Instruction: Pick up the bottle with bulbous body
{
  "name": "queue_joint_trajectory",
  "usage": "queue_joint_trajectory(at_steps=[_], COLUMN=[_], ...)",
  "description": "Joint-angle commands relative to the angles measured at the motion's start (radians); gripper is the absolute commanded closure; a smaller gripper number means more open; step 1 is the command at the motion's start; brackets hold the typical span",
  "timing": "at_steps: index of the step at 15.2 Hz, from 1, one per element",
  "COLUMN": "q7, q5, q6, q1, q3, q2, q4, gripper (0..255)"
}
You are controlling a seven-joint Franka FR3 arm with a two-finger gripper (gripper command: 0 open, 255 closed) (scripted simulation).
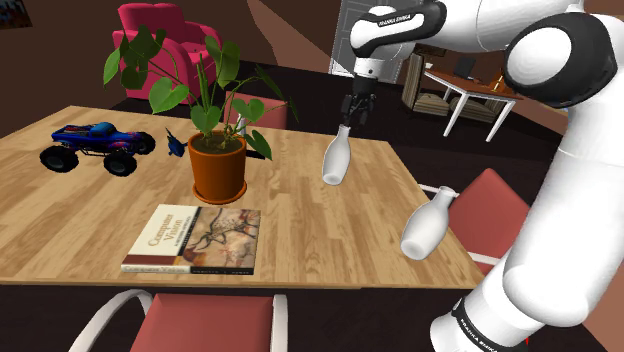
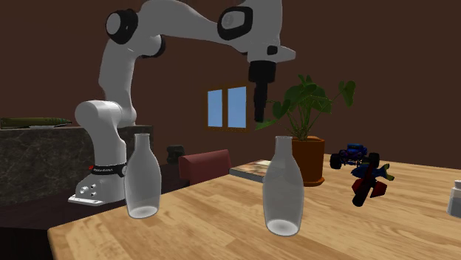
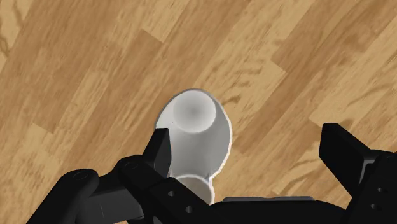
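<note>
Two pale bottles stand on the wooden table (image 1: 300, 215). The farther bottle (image 1: 338, 158) (image 2: 284, 185) has a narrow neck widening into a rounded body. My black gripper (image 1: 353, 116) (image 2: 260, 111) hangs just above its mouth, open. In the wrist view this bottle (image 3: 194, 137) is seen from above, close against one finger (image 3: 159, 153) while the other finger (image 3: 343, 153) stands well apart; the gripper (image 3: 251, 153) holds nothing. The second bottle (image 1: 428, 225) (image 2: 142, 177) stands near the table edge closest to the stand.
A potted plant (image 1: 218, 160), a book (image 1: 192, 240), a toy monster truck (image 1: 97, 145) and a small blue toy (image 1: 175, 143) lie toward the shoulder view's left. Red chairs (image 1: 210, 320) (image 1: 490, 215) stand at the table's edges.
</note>
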State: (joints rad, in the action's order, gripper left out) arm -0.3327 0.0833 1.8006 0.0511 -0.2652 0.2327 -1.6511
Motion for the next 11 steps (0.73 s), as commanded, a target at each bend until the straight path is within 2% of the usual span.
queue_joint_trajectory(at_steps=[1, 5, 6, 11], q7=[-0.022, -0.055, -0.058, -0.061], q5=[0.015, 0.042, 0.045, 0.047], q6=[-0.01, -0.055, -0.063, 0.001], q1=[0.016, 0.057, 0.063, 0.06], q3=[-0.002, 0.002, 0.004, 0.006], q2=[0.086, 0.27, 0.292, 0.298], q4=[0.097, 0.326, 0.356, 0.298], gripper=[0, 0, 0, 0])
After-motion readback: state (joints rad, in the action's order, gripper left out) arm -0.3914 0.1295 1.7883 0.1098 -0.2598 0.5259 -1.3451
